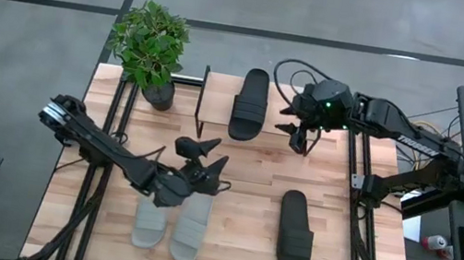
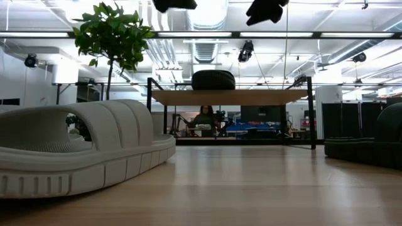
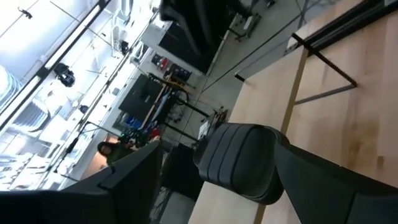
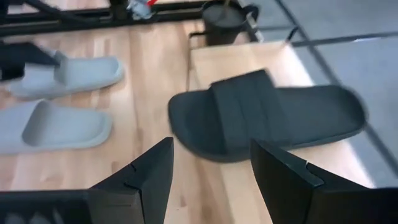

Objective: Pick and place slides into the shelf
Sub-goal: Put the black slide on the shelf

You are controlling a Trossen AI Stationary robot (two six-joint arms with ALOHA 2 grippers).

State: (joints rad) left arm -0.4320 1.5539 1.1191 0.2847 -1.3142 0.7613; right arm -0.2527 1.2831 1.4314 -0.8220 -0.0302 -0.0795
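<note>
From above, one black slide sandal (image 1: 250,103) lies on the low wooden-topped shelf (image 1: 218,100). Beside it, the right pincer (image 1: 299,139) is half open and empty. The left pincer (image 1: 209,156), open wider, hovers over the pale grey slide pair (image 1: 172,226). The low and left wrist views show a seated person (image 2: 204,119) beyond the desk (image 2: 251,188).

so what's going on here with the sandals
A two-armed robot is putting sandals onto a small shelf. One black sandal already lies on the shelf top. The right gripper hangs open and empty just beside it. The other black sandal lies on the table. The left gripper is open above the two grey sandals, holding nothing.
</note>
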